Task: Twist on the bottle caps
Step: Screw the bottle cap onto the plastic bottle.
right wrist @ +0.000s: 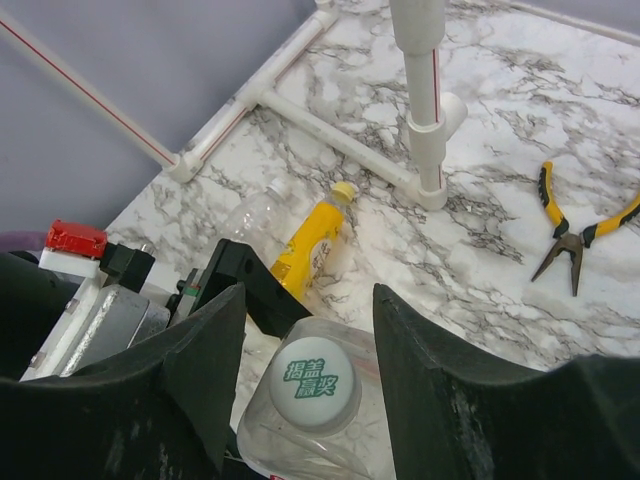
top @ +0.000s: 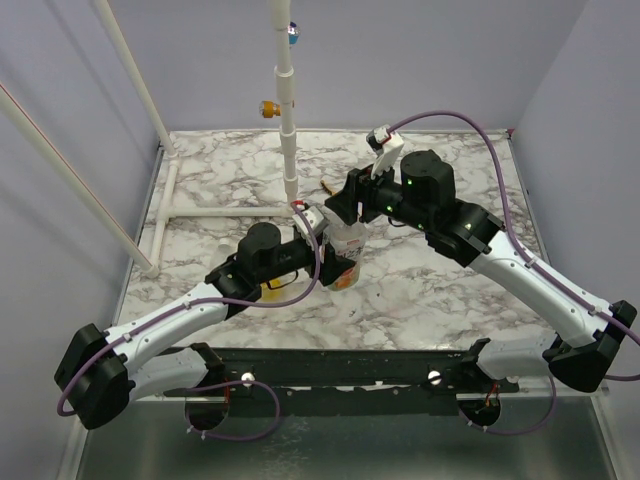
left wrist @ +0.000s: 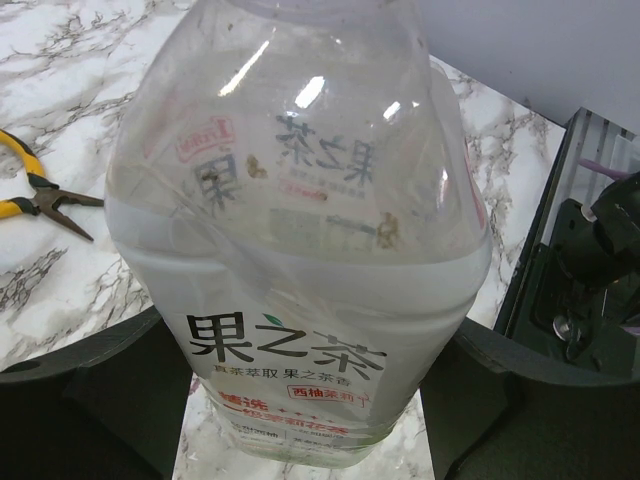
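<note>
My left gripper (left wrist: 305, 400) is shut on the lower body of a clear bottle (left wrist: 300, 250) with a white label, and holds it roughly upright above the table (top: 430, 290). A whitish bottle cap (right wrist: 313, 384) with green writing sits on its neck. My right gripper (right wrist: 308, 300) hangs over the bottle top (top: 340, 222), its fingers (right wrist: 420, 360) on either side of the cap with a small gap on each side. A yellow bottle (right wrist: 310, 240) with a yellow cap (right wrist: 344, 192) lies on the marble beyond. The blue cap is out of view.
Yellow-handled pliers (right wrist: 575, 225) lie on the marble, also to the left in the left wrist view (left wrist: 40, 195). A white pipe frame (top: 288, 120) stands at the back. A second clear bottle (right wrist: 250, 215) lies beside the yellow one.
</note>
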`<state>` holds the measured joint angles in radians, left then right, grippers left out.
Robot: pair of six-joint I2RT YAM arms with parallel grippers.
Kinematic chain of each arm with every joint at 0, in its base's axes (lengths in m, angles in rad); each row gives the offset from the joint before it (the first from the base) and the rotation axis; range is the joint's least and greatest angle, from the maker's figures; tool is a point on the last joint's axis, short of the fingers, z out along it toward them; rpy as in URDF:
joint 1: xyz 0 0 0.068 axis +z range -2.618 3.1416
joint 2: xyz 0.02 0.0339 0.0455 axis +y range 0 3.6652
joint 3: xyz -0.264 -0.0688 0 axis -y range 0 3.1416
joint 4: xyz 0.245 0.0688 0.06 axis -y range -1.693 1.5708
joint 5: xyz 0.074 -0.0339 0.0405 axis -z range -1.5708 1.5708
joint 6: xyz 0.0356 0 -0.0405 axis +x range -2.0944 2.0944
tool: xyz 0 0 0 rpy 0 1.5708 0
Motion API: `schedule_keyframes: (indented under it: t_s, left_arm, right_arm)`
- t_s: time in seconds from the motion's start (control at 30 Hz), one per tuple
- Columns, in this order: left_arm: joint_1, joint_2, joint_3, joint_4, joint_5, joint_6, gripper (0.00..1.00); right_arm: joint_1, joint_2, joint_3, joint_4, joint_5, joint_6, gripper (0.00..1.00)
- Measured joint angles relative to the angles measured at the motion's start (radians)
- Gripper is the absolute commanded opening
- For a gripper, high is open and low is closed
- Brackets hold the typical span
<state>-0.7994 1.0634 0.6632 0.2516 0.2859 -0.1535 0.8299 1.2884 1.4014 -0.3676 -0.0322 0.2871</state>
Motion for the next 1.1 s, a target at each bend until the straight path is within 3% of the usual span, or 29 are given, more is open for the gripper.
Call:
schedule_keyframes:
  t_s: [0.87, 1.1]
  left_arm:
    - [0.032, 0.003, 0.014, -0.01, 0.034, -0.012, 0.0]
    - [0.034, 0.003, 0.014, -0.01, 0.04, -0.015, 0.0]
  right_arm:
    - [0.0, 0.0, -0.002, 0.0, 0.0, 0.004, 0.53]
    - [0.0, 0.0, -0.011, 0.001, -0.002, 0.012, 0.45]
